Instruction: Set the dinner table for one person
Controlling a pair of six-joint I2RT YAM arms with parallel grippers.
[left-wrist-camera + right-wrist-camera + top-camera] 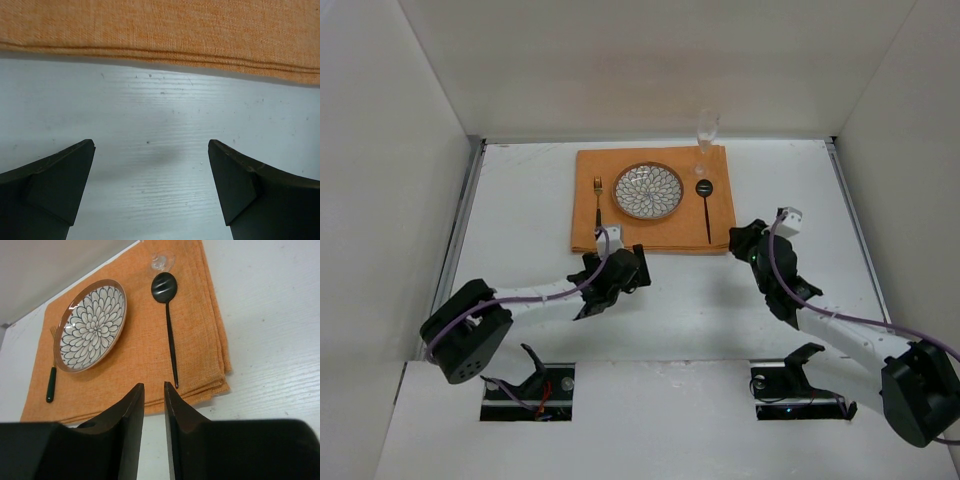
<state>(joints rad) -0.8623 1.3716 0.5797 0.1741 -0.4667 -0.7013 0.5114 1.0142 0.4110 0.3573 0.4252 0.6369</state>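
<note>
I judge the setting finished: plate (648, 190), fork (598, 205), spoon (706, 212) and wine glass (706, 135) sit on the orange mat (650, 235) at the far middle of the counter (520, 200). My left fingers (625, 270) are spread wide and empty. My right fingers (740, 240) are nearly closed on nothing. Next I'd simply retract both arms.

I see an orange mat (140, 355), a white plate (92, 325) with dark petals and brown rim, a black spoon (169, 332), white table (270, 340).
</note>
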